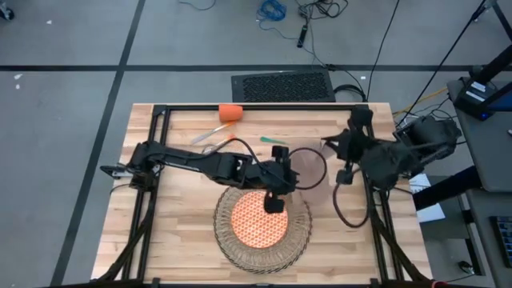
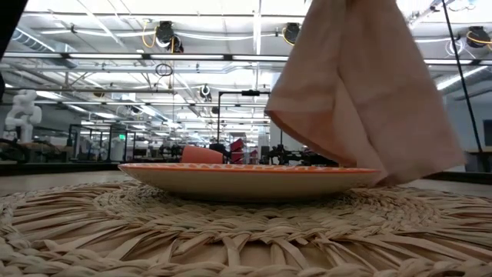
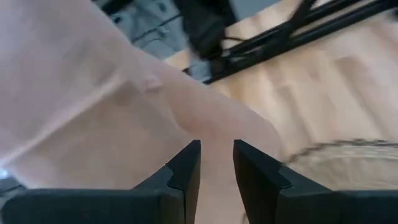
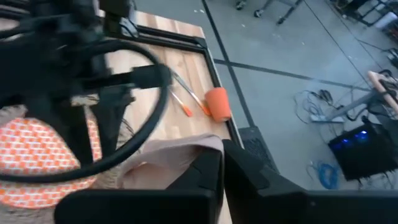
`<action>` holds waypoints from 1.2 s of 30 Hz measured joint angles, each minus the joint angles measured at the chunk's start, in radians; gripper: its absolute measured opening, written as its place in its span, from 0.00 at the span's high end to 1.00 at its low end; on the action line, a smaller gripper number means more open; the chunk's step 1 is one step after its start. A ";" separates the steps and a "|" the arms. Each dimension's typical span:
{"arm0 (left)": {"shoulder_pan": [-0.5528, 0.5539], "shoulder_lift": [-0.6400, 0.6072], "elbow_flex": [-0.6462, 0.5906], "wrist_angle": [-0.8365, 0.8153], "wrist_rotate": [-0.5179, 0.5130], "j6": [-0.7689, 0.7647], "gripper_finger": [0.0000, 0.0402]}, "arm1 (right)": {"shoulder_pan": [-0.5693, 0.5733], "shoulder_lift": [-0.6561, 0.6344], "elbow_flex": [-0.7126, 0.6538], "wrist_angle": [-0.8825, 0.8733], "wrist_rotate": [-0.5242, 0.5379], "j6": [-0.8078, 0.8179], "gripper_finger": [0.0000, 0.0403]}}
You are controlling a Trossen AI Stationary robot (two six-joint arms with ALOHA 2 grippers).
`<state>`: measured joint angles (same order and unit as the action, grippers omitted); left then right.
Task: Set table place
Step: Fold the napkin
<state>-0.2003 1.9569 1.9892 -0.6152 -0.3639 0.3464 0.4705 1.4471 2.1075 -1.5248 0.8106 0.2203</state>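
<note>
We look down on the table (image 1: 144, 232) and start at its left side, where the left arm reaches in across the wood toward the middle. Near the far edge lies the orange cup (image 1: 230, 113) on its side, and just this side of it the orange-handled knife and spoon (image 1: 214, 134) rest together on the bare top, with the green-handled fork (image 1: 273, 140) a little farther right.

In the middle, the woven placemat (image 1: 298, 238) sits toward the near edge, and the orange-patterned plate (image 1: 258, 224) lies centred on it. The left gripper (image 1: 274, 200) hangs over the far side of the plate, its fingers (image 3: 186, 171) partly open and not gripping the beige napkin (image 2: 361, 92), which hangs beyond them. From table height the napkin hangs down in a cone, and its lowest corner seems to touch the plate's rim on the right, though we cannot be sure from this angle.

Farther right, the right gripper (image 4: 222, 163) waits above the table's right part with its fingers pressed together on a bit of the napkin; its arm is folded back over the right edge.
</note>
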 joint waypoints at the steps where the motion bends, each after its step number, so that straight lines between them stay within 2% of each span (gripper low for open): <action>1: -0.004 0.013 0.000 0.009 -0.037 0.001 0.80 | -0.012 0.000 0.002 -0.002 -0.002 -0.006 1.00; 6: -0.024 0.080 0.000 0.059 -0.202 0.003 0.80 | -0.087 0.000 0.003 -0.038 -0.001 -0.008 1.00; 9: -0.033 0.114 0.000 0.108 -0.398 0.003 0.80 | -0.128 0.000 0.003 -0.042 -0.002 -0.014 1.00; 11: -0.034 0.134 0.000 0.141 -0.481 0.002 0.80 | -0.143 0.000 0.003 -0.036 -0.006 -0.023 1.00; 16: -0.025 0.174 0.000 0.239 -0.516 -0.045 0.80 | -0.162 0.000 0.003 -0.029 -0.006 -0.030 1.00; 21: -0.025 0.207 0.000 0.304 -0.679 -0.046 0.80 | -0.181 0.000 0.003 -0.014 0.009 -0.019 1.00; 25: -0.023 0.209 0.000 0.325 -0.669 -0.074 0.80 | -0.203 0.000 0.003 0.004 0.055 -0.015 1.00; 30: -0.030 0.208 0.000 0.336 -0.669 -0.102 0.80 | -0.254 -0.004 0.003 0.041 0.054 -0.016 1.00; 36: -0.020 0.208 0.000 0.370 -0.740 -0.099 0.80 | -0.294 -0.004 0.003 0.152 0.036 -0.023 1.00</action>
<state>-0.2201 2.1647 1.9888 -0.2447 -1.1035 0.2478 0.1762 1.4433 2.1101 -1.3732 0.8465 0.1975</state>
